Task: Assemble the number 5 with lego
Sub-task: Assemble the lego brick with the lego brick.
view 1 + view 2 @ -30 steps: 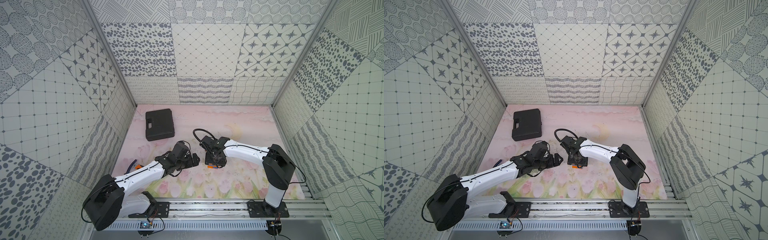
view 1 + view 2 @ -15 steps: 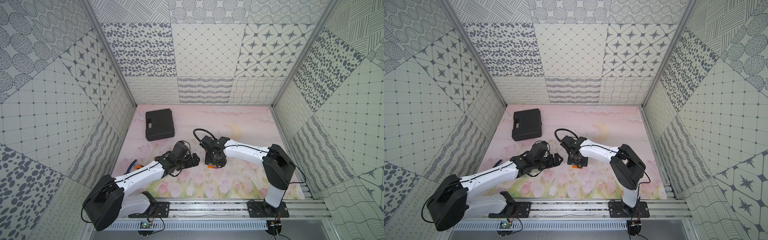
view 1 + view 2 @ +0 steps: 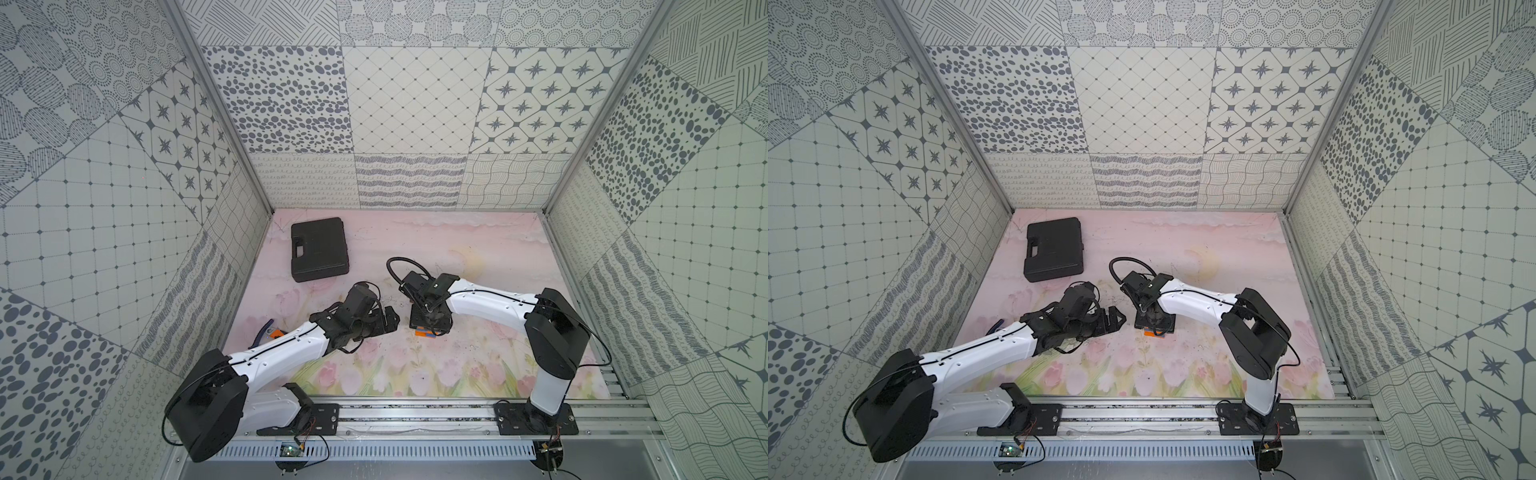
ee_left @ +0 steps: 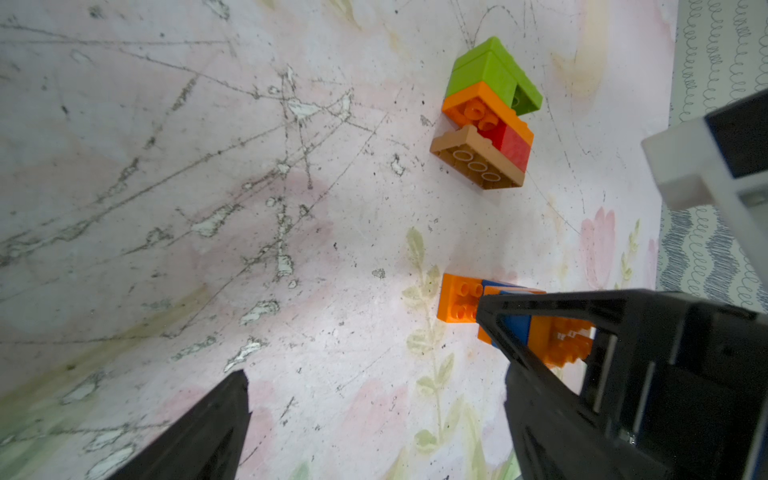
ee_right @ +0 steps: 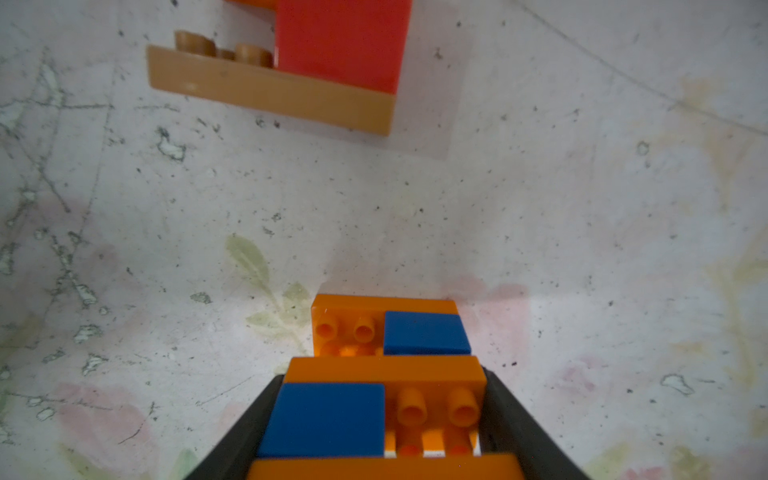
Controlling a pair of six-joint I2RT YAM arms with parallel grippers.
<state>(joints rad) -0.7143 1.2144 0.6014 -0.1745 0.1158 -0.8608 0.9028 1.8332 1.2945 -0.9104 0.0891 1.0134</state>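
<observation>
Open counter [image 3: 478, 249] runs along the far and right edges. The black case [image 3: 319, 249] blocks the far left corner. Mid-counter, the left end effector [image 3: 390, 323], jaws spread, and the right end effector [image 3: 430, 324], clamping the orange-and-blue lego stack [image 5: 386, 370], crowd together. A bare strip separates that stack from the mixed-colour lego cluster [image 4: 486, 120].

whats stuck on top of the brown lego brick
A red square sits on one end of the brown brick; its other studs are bare. Beyond the red come an orange oblong and green bricks. The studs under the red are covered.
</observation>
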